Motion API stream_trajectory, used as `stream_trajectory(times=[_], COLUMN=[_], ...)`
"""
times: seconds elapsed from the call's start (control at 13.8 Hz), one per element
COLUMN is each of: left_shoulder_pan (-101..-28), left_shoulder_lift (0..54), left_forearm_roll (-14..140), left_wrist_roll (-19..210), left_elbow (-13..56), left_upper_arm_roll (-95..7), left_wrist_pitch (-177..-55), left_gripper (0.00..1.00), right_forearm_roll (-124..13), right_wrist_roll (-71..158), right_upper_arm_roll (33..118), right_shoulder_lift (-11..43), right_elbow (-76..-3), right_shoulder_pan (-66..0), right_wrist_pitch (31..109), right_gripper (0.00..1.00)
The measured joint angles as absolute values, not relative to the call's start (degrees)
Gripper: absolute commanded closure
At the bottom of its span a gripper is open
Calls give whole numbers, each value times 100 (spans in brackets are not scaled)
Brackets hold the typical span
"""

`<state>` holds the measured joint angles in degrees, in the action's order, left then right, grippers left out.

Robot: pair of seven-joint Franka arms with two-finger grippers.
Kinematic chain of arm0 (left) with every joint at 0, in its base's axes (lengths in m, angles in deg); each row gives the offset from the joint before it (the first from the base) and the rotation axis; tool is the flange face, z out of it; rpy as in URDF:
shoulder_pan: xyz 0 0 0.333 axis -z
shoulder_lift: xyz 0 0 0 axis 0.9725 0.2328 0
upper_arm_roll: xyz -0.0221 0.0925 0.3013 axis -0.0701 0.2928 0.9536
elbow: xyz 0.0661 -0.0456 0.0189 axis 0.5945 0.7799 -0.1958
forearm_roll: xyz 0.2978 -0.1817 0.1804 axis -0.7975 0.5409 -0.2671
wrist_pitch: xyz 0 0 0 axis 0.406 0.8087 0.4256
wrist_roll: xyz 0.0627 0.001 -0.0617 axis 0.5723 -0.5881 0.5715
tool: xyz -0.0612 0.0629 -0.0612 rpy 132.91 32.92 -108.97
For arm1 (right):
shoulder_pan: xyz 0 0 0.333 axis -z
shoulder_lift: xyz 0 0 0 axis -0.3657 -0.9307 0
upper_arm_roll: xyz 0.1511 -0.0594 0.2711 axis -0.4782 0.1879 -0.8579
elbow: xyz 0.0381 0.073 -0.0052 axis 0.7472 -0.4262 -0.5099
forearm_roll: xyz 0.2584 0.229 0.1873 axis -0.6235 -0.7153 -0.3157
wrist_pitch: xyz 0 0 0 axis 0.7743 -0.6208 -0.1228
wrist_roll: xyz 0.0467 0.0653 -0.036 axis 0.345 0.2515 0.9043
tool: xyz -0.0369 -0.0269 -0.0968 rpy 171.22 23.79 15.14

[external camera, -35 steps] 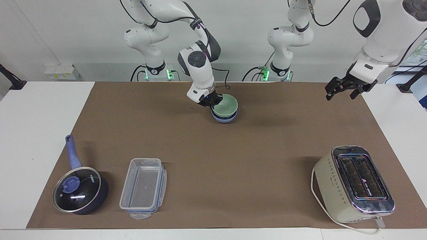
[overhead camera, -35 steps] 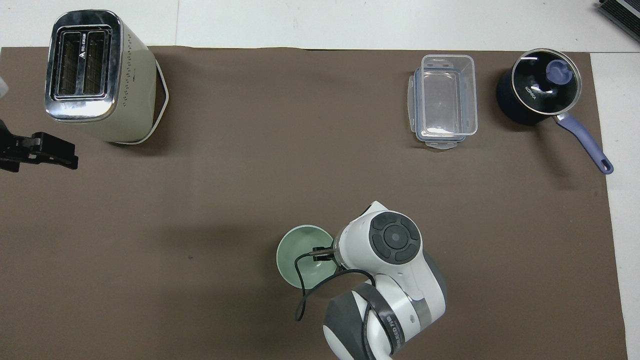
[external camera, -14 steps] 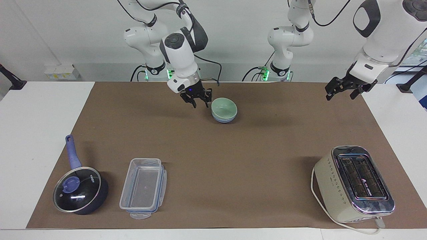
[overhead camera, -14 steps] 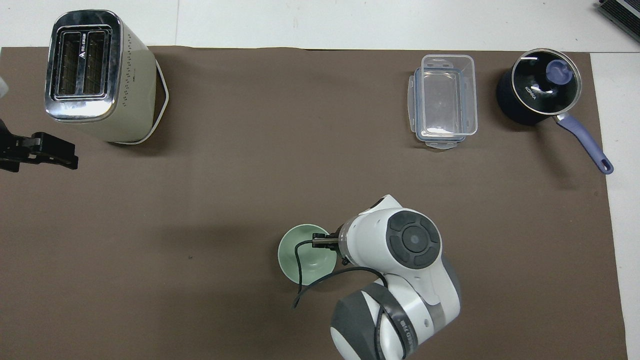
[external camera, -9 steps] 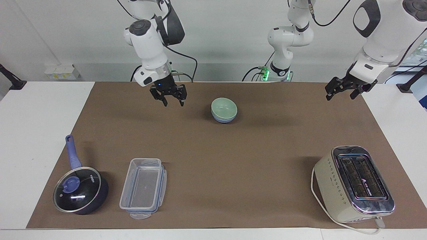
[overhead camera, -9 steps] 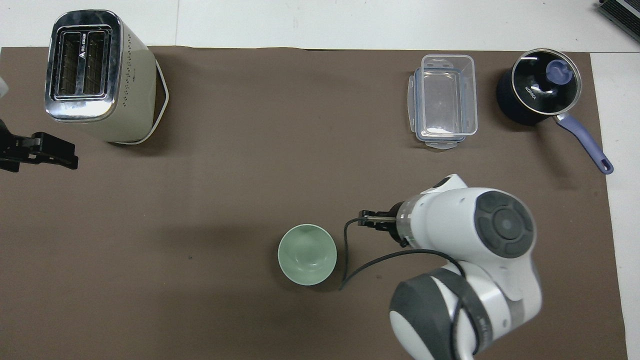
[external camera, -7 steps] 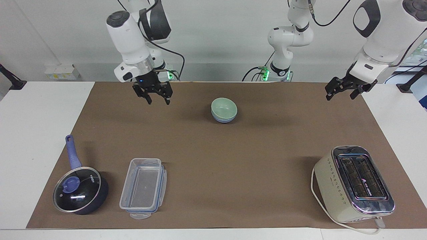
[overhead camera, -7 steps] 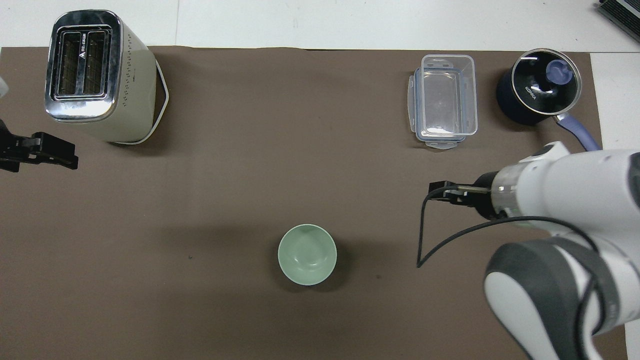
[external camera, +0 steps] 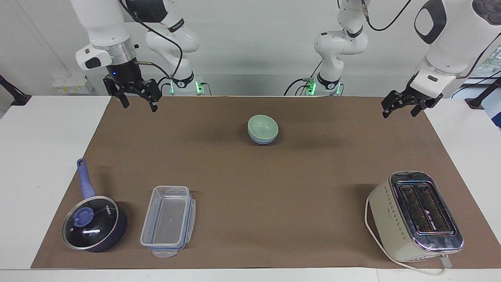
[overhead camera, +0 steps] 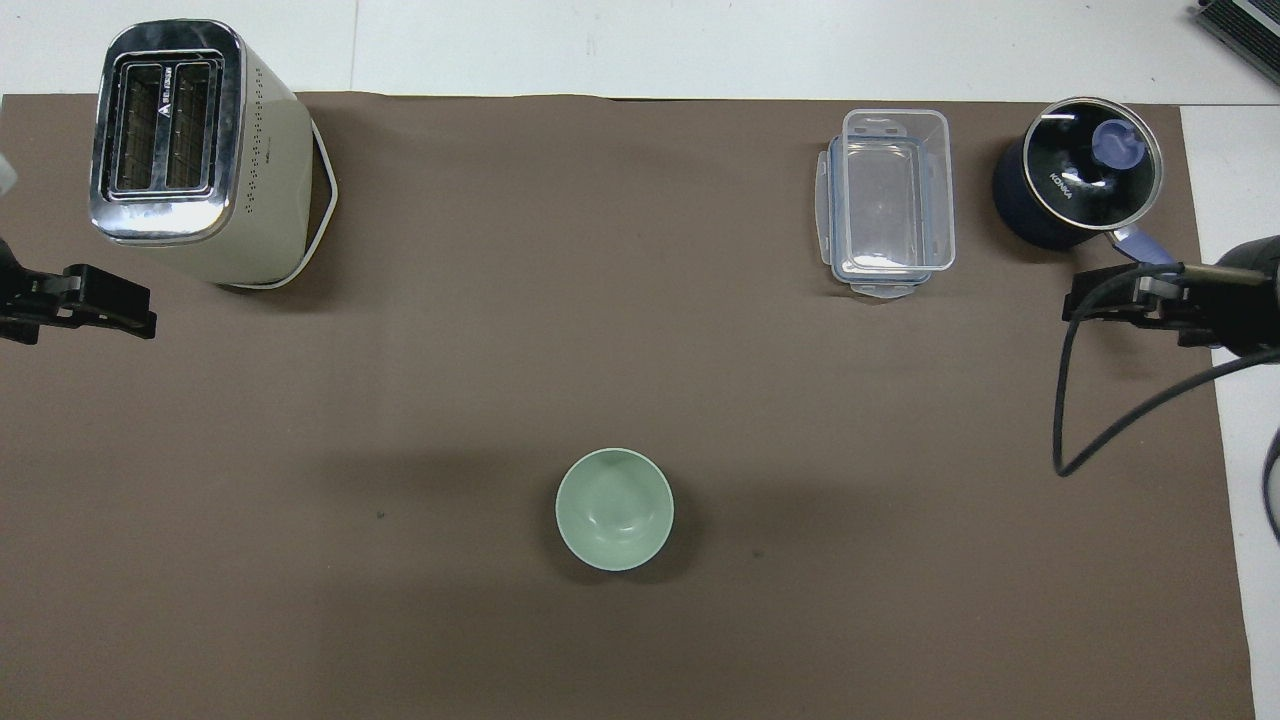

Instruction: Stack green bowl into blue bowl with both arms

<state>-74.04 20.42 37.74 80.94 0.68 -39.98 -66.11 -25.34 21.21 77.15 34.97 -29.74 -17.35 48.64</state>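
**A:** What else is on the brown mat (external camera: 250, 188)?

**B:** Three things, all farther from the robots than the bowls. A cream toaster (external camera: 415, 216) stands toward the left arm's end of the table. A clear plastic container (external camera: 168, 221) and a dark saucepan (external camera: 95, 223) with a glass lid and blue handle sit side by side toward the right arm's end. All are well apart from the bowls, with open mat around the stack.

**B:** And the bowls?

**A:** The green bowl (external camera: 263, 127) sits nested upright inside the blue bowl (external camera: 261, 140), near the middle of the mat and on the robots' side of it. It is pale mint, smooth and plain. From overhead the green bowl (overhead camera: 614, 509) covers the blue one completely; in the facing view only a periwinkle band shows beneath its rim.

**B:** The grippers?

**A:** The right gripper (external camera: 135, 98) hangs in the air over the mat's corner at the right arm's end, fingers spread apart and holding nothing. The left gripper (external camera: 403, 106) hangs over the mat's edge at the left arm's end, waiting; its fingers look parted too, though the angle makes that less certain. Neither touches a bowl.
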Motion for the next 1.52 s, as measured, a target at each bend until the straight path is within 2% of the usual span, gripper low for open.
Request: stream_trajectory(times=[0.22, 0.36, 1.52], left_shoulder_pan=[-7404, -7404, -7404], left_shoulder_lift=[2042, 2042, 2042], left_forearm_roll=[3774, 3774, 3774], left_wrist_roll=[8094, 8094, 8094], left_elbow=[68, 68, 68], left_upper_arm_roll=[-3998, -3998, -3998], left_wrist_pitch=[-6611, -6611, -6611], left_gripper=[0, 0, 0], right_forearm_roll=[-2533, -2533, -2533], right_wrist_roll=[2256, 2258, 2258], right_upper_arm_roll=[7719, 7702, 7643], right_shoulder_lift=[3151, 2956, 2951], right_elbow=[-2284, -2015, -2031], right_shoulder_pan=[-1649, -1654, -1688], right_wrist_pitch=[4233, 4101, 3868], right_gripper=[0, 0, 0])
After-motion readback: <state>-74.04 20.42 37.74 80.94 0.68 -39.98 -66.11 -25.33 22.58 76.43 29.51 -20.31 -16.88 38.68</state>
